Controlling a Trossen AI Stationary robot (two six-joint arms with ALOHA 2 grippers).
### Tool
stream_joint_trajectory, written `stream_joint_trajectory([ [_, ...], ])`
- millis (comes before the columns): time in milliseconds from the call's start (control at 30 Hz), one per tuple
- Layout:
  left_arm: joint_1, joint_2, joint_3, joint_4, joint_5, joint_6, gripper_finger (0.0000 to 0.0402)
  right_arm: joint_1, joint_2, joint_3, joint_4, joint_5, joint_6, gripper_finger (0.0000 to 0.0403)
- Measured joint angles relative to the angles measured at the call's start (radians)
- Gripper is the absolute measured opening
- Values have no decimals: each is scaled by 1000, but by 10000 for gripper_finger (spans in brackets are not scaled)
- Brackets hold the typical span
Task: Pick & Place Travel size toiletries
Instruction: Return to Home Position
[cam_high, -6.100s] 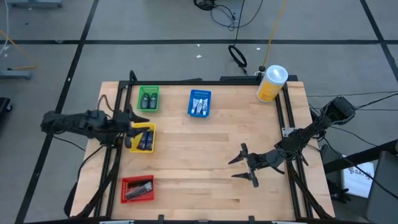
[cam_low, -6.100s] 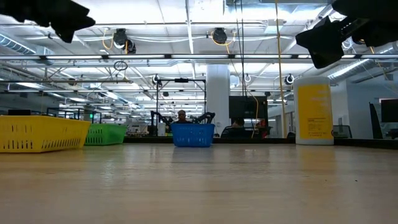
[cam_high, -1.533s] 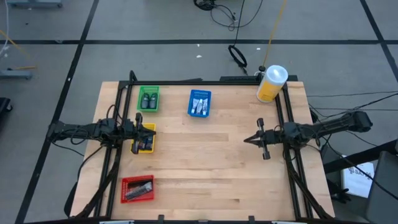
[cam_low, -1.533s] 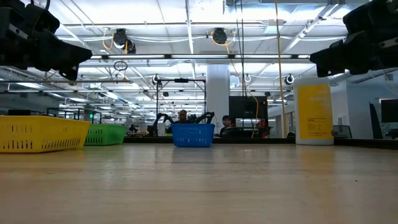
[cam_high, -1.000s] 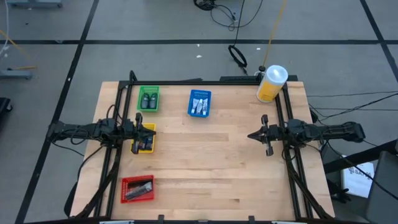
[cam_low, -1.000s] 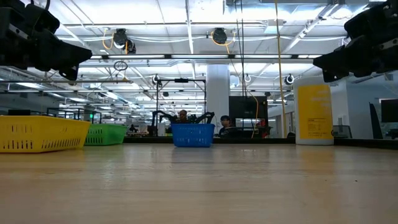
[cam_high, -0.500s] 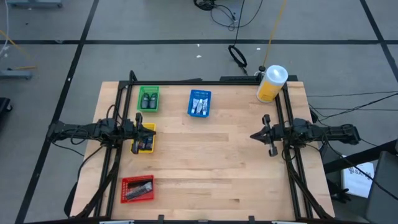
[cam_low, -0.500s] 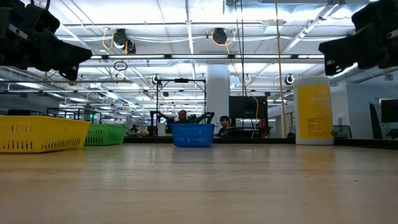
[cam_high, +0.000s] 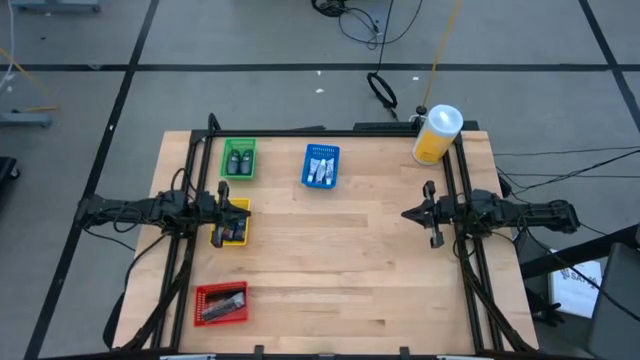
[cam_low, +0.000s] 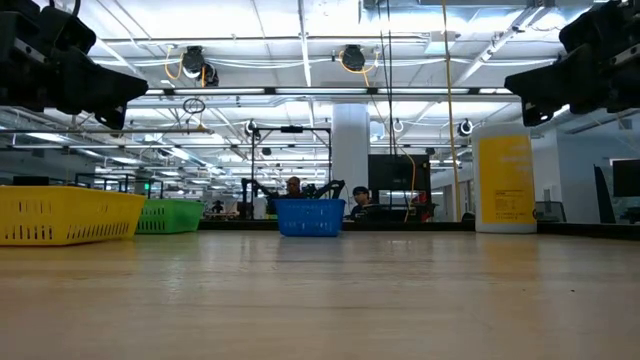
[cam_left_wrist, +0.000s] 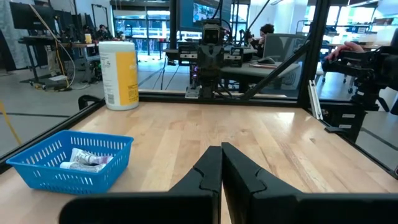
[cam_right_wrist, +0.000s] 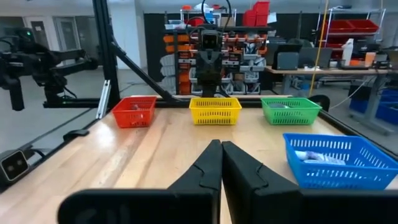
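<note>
The travel size toiletries lie sorted in four small trays: dark bottles in the green tray (cam_high: 238, 158), whitish tubes (cam_left_wrist: 84, 160) in the blue tray (cam_high: 320, 166), dark items in the yellow tray (cam_high: 229, 230), and grey packets in the red tray (cam_high: 220, 303). My left gripper (cam_high: 244, 206) hangs shut and level above the yellow tray's far end, holding nothing; its fingers (cam_left_wrist: 211, 168) meet in the left wrist view. My right gripper (cam_high: 406, 214) is shut, level and holds nothing, near the table's right edge, pointing at the left arm.
A big yellow canister with a white lid (cam_high: 436, 134) stands at the far right corner. Black frame rails (cam_high: 452, 190) run along both sides of the wooden table (cam_high: 330, 270). The table's middle and near right show bare wood. People sit in the room beyond.
My right arm has drawn back a little toward the table's right edge and settled level, its gripper now shut. The trays and their contents have not moved.
</note>
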Motion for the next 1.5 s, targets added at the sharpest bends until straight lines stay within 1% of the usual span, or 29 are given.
stream_joint_trajectory([
  [133,0,0,0,0,0,0,8,0,0,0,-1,0,23,0],
  [500,0,0,0,1,0,0,8,1,0,0,2,0,24,0],
  [767,0,0,0,2,0,0,8,1,10,0,53,3,24,0],
  [1500,0,0,0,2,0,0,8,1,10,0,62,4,24,0],
])
